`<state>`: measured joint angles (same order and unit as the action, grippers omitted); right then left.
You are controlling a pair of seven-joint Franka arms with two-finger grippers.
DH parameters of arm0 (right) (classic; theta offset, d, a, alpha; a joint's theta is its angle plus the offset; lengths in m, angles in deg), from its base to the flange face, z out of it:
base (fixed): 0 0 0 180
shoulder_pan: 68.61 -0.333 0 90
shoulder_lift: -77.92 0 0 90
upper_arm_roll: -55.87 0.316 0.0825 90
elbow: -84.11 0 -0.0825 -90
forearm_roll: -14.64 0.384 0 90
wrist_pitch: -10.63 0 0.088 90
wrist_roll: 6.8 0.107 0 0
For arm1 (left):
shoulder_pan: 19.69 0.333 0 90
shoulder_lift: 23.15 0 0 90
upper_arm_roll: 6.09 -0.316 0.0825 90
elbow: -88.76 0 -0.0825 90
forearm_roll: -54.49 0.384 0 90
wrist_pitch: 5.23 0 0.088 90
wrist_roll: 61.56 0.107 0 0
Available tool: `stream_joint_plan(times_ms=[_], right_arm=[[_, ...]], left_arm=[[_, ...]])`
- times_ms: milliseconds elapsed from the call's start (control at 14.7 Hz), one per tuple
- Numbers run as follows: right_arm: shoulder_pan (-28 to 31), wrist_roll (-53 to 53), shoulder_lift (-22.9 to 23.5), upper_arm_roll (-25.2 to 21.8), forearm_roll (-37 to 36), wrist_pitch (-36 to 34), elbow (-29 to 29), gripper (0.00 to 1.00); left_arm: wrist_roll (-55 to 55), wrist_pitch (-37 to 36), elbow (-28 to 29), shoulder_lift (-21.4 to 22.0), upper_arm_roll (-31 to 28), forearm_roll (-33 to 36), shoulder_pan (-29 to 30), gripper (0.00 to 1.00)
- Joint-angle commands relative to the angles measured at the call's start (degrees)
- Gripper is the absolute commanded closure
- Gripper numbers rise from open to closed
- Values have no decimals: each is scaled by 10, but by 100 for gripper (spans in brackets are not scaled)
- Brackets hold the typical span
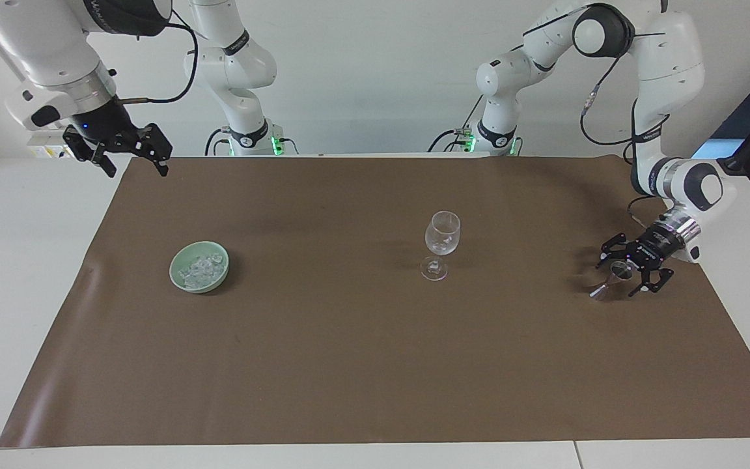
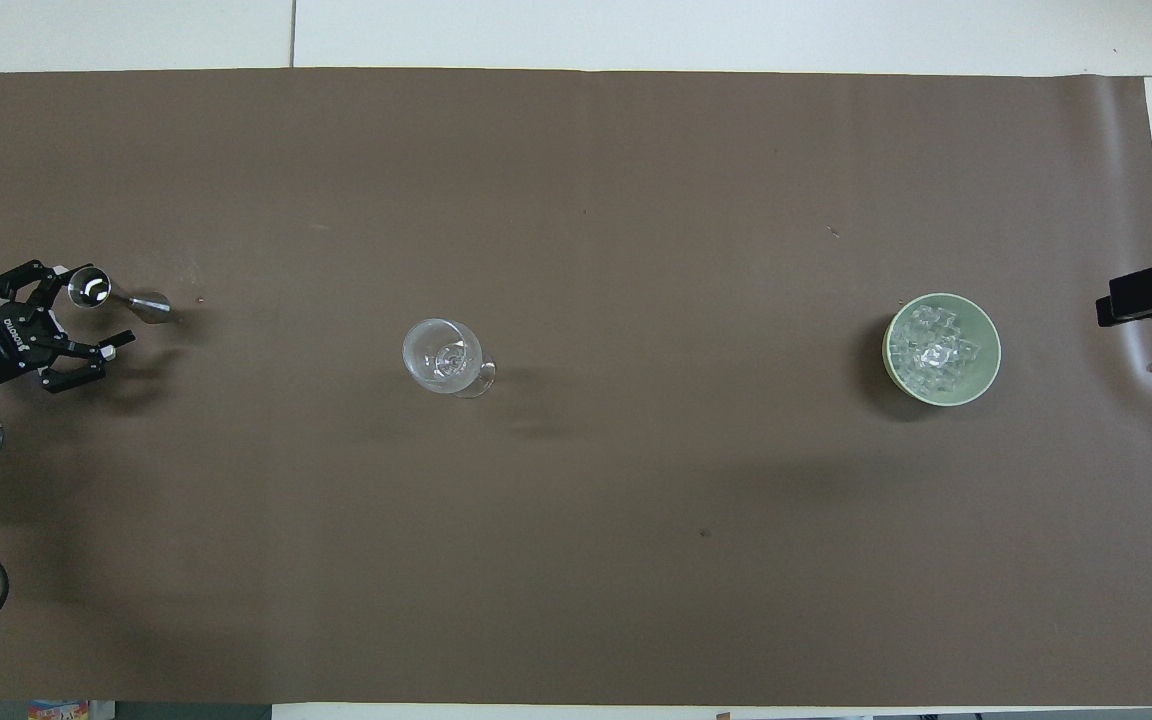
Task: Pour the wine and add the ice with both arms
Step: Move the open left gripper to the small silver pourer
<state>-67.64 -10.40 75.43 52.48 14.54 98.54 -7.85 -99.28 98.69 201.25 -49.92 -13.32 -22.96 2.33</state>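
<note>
The step in hand looks like the opening one: the left gripper sits low at the left arm's end of the brown mat, its jaws spread on either side of the upper cup of a small metal jigger, the double-cone measure that presumably carries the wine. From the overhead view the jigger appears just beside one fingertip rather than centred between the two, and whether anything touches it I cannot tell. It stands on the surface, not lifted. The wine glass stands upright near the middle of the mat, well apart from the jigger, with no wine visible in it. The ice lies heaped in a pale green bowl toward the right arm's end of the surface, untouched as far as can be judged. The right gripper waits in the air over the mat's edge at that end, jaws spread and holding nothing. The next move, as I judge it, calls for the left jaws to centre on the jigger and close without tipping it; it looks narrow-waisted and light, so an off-centre squeeze could knock it over or spill it before it is carried to the glass.
</note>
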Motion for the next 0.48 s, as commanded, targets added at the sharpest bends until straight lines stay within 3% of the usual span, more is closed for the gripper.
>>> stream_joint_plan(times_ms=[0, 408], right_arm=[[7, -6, -3, 4, 9, -2, -4, 0], [8, -6, -3, 4, 9, -2, -4, 0]], left_arm=[[-6, 20, 24, 18, 0, -18, -13, 0], [-7, 37, 32, 18, 0, -36, -24, 0]])
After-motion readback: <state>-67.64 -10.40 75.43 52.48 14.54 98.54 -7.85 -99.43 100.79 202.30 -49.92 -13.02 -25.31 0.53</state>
